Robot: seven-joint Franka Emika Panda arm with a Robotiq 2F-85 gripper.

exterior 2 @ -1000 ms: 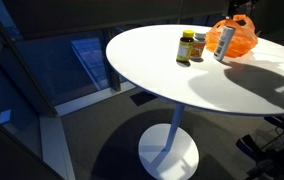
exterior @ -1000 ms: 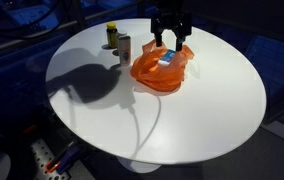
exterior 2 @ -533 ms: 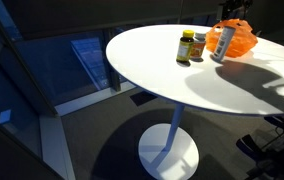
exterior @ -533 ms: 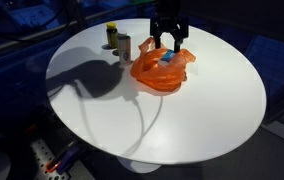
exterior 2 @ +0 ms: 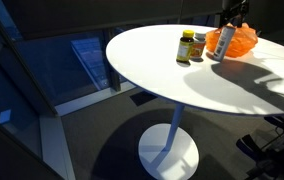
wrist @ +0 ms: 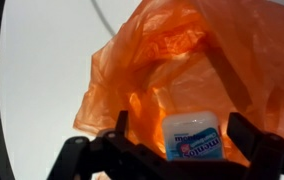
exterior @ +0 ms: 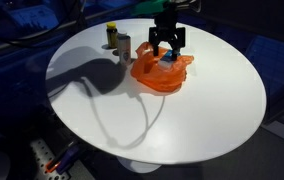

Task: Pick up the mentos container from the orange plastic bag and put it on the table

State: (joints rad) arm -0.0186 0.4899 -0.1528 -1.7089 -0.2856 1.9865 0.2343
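Black and spread wide, your gripper (wrist: 180, 128) shows in the wrist view with its two fingers (wrist: 244, 135) standing on either side of the mentos container (wrist: 194, 138). A strip of orange film is visible between each finger and the container, so the jaws are apart and grip nothing. The container is white with a blue label band carrying the mentos lettering, and it sits low in the mouth of the orange plastic bag (wrist: 152, 60). You cannot tell from here whether it stands upright or leans. The bag's crumpled, translucent walls rise around and behind it, and the white table (wrist: 42, 70) spreads beyond. In an exterior view your gripper is down over the top of the bag and the container shows between its fingers. Past the bag, near it but apart, a yellow-capped bottle (exterior: 111, 33) and a can (exterior: 124, 46) stand just beside each other.
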